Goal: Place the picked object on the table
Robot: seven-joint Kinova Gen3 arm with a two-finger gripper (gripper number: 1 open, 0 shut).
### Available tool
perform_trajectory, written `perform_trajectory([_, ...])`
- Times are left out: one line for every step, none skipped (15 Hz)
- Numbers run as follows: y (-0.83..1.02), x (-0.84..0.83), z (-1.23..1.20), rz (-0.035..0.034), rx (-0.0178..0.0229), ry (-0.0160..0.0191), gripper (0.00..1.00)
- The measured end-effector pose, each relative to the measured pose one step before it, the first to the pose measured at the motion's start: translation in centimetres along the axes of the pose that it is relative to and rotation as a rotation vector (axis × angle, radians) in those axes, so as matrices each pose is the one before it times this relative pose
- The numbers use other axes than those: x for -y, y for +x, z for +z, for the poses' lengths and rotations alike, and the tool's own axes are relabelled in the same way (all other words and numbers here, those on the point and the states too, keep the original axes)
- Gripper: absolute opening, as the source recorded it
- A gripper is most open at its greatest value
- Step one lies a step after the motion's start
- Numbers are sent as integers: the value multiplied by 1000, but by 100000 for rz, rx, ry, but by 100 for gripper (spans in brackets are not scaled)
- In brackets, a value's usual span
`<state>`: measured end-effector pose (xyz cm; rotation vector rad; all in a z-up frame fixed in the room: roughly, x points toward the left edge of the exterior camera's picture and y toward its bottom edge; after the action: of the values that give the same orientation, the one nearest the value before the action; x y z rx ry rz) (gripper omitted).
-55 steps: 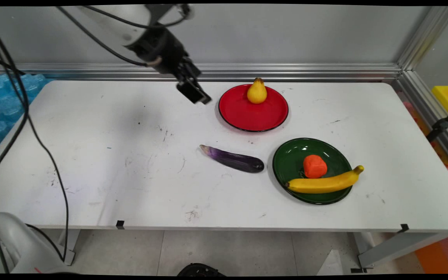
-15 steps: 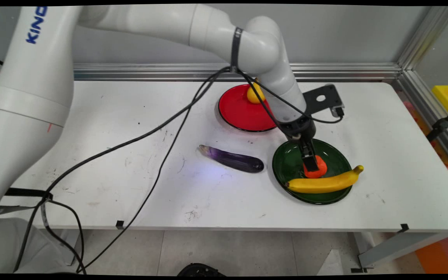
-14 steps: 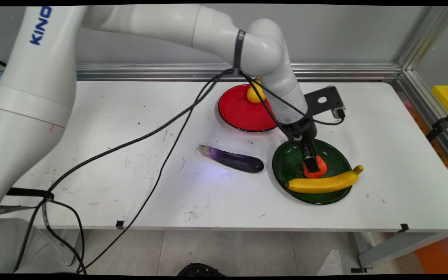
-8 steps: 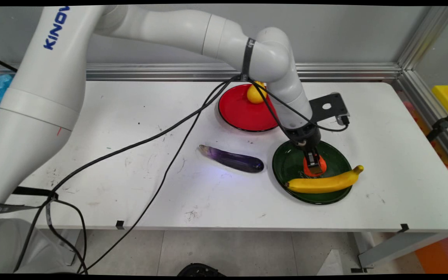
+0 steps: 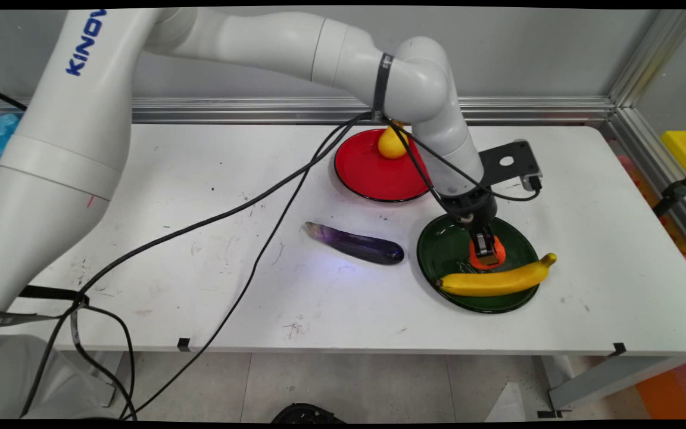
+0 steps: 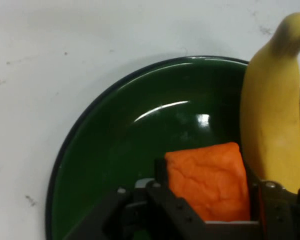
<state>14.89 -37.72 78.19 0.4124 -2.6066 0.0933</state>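
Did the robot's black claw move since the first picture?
Yes. The black two-finger gripper was up beside the round red plate; now it is down over the round green plate, its fingers either side of the orange block.

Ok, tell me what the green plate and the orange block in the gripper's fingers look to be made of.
Green plate: probably enamelled metal or glazed ceramic; its surface is glossy, with sharp white highlights and a thin dark rim.
Orange block: likely foam or soft plastic; it is matt, with a slightly dimpled skin, rounded corners and no glare. The gripper stands around it with a finger on either side, and the banana lies beside it.
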Motion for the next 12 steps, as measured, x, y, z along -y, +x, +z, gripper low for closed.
perform_trajectory([52,-38,-313,370,-242,155,0])
perform_trajectory([67,-86,-586,744,-418,208,0])
perform_trajectory([53,-56,-404,522,-337,137,0])
perform_trajectory([62,-105,-747,775,-573,261,0])
perform_trajectory([42,-105,-964,857,-704,406,0])
perform_trajectory([51,-123,-1074,823,-776,477,0])
perform_trajectory([-10,-127,-1030,525,-656,452,0])
perform_trajectory([-74,-156,-1230,332,-680,536,0])
perform_trajectory([-154,-188,-1288,98,-610,538,0])
perform_trajectory([-228,-188,-1153,-4,-318,471,0])
perform_trajectory([-317,-230,-1350,-61,-236,538,0])
perform_trajectory([-494,-284,-1351,-66,56,398,0])
